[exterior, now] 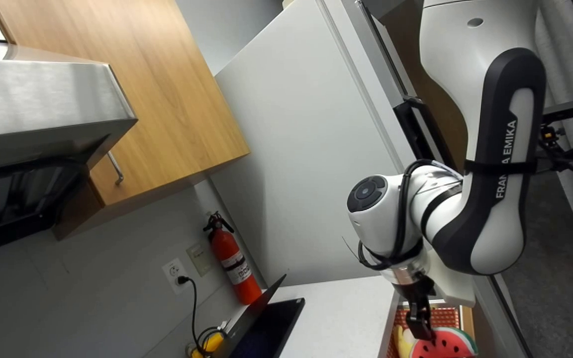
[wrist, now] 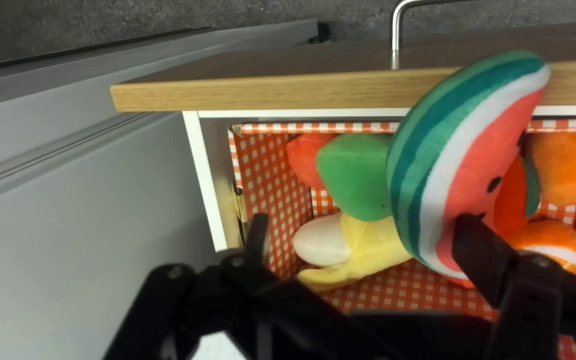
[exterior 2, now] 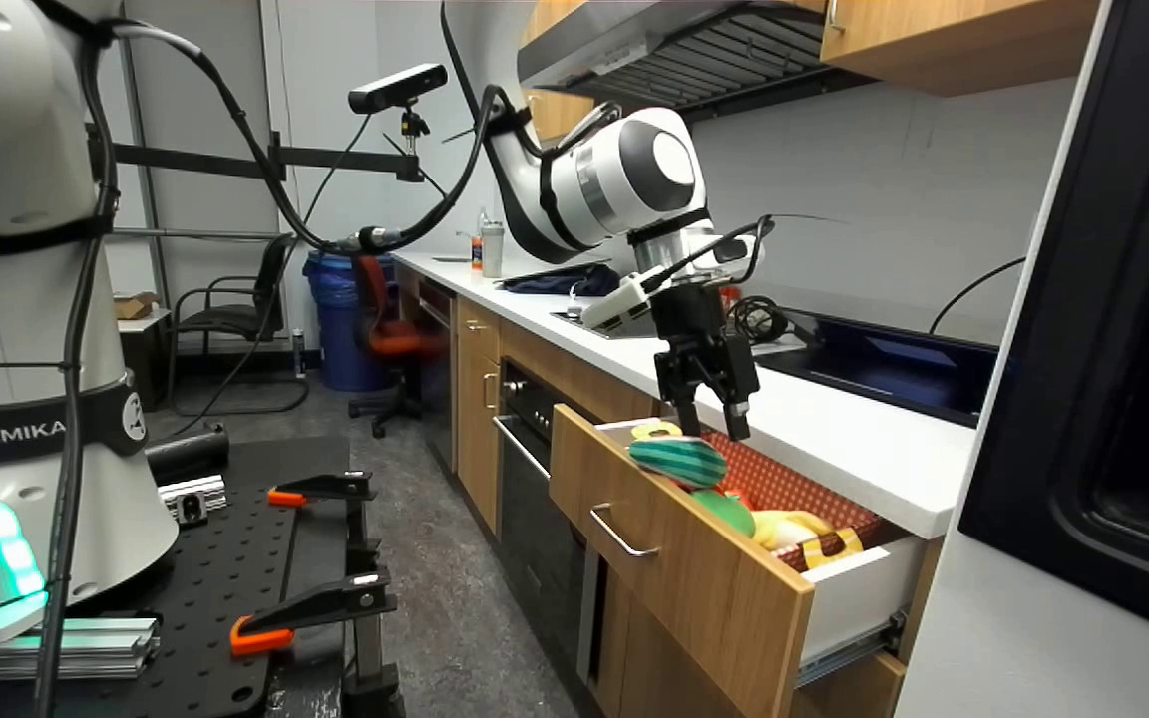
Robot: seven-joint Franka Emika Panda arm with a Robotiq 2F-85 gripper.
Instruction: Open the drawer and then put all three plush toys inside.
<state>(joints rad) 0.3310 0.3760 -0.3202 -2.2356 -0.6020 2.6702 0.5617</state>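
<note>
“Watermelon-slice toy (wrist: pixel 448 175), fat and soft, with a red face, a white band and green stripes! Which way does it point?”

“It is long and it slants. In the wrist view, one tip points up and right, over the smooth, light-brown wooden front of the drawer (exterior 2: pixel 714 588). The other end points down, toward the inside. Its round striped side is on the left. In an exterior view, those stripes face us.”

“Where is it?”

“Over the pulled-out drawer, on top of or just above other toys; I can't tell which. The drawer has white sides and a shiny bent metal handle (exterior 2: pixel 614 536).”

“And the black, two-fingered claw (exterior 2: pixel 713 427)?”

“It is open, with its fingers wide apart. One finger is in front of the red face. I can't tell if they touch.”

“What is inside?”

“A box (wrist: pixel 268 170) with little red and white checks. In it are a bendy yellow banana toy (wrist: pixel 368 245) with a pale tip, a green toy (wrist: pixel 358 175) with blunt corners, a red toy (wrist: pixel 305 155) beside it, and a round orange toy (wrist: pixel 570 167).”
</note>
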